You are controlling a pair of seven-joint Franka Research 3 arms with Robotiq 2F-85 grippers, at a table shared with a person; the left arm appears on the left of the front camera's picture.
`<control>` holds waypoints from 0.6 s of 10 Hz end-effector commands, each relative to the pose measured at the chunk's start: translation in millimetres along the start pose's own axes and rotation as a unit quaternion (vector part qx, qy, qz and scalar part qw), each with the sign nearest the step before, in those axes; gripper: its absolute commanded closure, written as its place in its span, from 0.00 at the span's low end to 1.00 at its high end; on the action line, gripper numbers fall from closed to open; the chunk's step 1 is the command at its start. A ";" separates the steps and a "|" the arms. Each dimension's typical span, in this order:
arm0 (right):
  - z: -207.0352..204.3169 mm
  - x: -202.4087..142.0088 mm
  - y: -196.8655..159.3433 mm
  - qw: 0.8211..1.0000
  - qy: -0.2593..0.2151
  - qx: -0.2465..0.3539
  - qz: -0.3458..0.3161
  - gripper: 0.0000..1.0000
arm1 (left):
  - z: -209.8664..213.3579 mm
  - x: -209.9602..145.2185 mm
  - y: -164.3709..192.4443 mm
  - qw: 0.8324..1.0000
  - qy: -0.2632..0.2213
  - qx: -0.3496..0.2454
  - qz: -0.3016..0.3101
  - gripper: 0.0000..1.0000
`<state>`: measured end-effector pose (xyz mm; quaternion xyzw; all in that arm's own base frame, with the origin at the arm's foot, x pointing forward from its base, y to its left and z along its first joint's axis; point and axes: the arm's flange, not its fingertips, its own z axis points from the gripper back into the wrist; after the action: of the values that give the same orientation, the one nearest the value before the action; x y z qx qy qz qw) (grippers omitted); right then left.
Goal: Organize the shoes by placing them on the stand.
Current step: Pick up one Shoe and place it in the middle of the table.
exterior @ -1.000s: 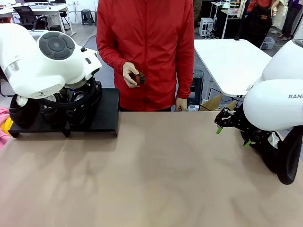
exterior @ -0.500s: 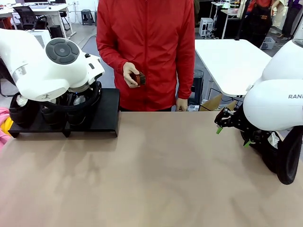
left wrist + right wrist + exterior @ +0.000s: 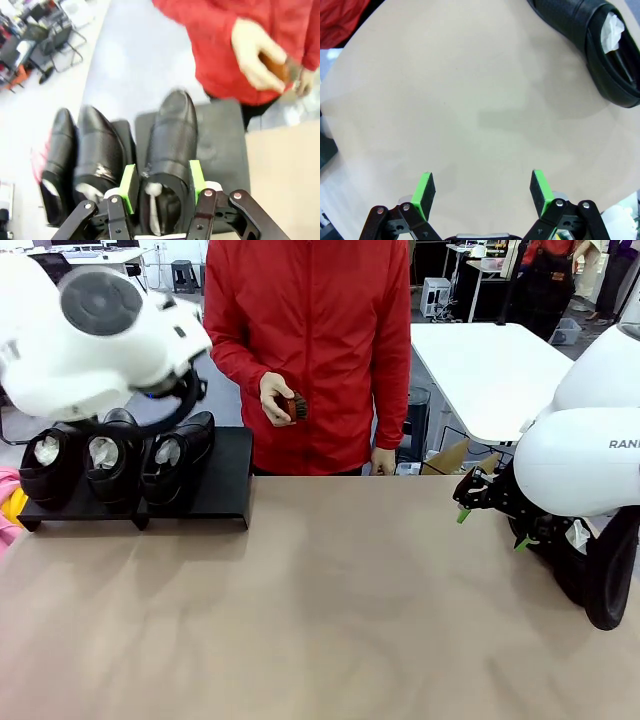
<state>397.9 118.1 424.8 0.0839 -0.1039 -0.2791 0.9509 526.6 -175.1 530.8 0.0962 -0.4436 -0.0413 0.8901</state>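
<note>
Lengthwise, 3 shoes [image 3: 112, 462] on the stand [image 3: 225, 480] point toward the person [image 3: 310, 350].

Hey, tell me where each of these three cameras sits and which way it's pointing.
Front view: fixed between the arms, facing across the table at the person in red; both white arms show.
Left wrist view: above the stand, looking down past the left gripper at three shoes.
Right wrist view: over the table, looking down past the open right gripper; a fourth shoe lies top right.
Shared: front and left wrist views both show stand, three shoes, the person's hand holding a brush.
</note>
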 end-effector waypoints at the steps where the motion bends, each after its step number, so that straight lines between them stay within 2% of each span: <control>1: 0.0 0.5 1.8 1.000 -0.002 0.009 0.006 0.00 | 35.0 1.8 -1.2 0.996 -0.081 0.037 0.007 0.45; 2: 0.0 0.5 1.8 1.000 -0.002 0.009 0.006 0.00 | 60.1 -1.2 -14.1 0.997 -0.082 -0.002 -0.013 0.45; 3: 0.0 0.5 1.8 1.000 -0.002 0.009 0.006 0.00 | 82.3 -10.2 -31.2 0.994 -0.058 -0.080 -0.044 0.45; 5: 0.0 0.5 1.8 1.000 -0.002 0.009 0.006 0.00 | 101.7 -22.3 -56.2 0.983 0.067 -0.157 -0.064 0.45; 6: 0.0 0.5 1.8 1.000 -0.002 0.009 0.006 0.00 | 108.4 -26.5 -67.5 0.971 0.111 -0.193 -0.086 0.45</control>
<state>397.9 118.2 425.0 0.0840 -0.1041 -0.2790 0.9509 426.7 -280.7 512.2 -0.0283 -0.3916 -0.1606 0.9055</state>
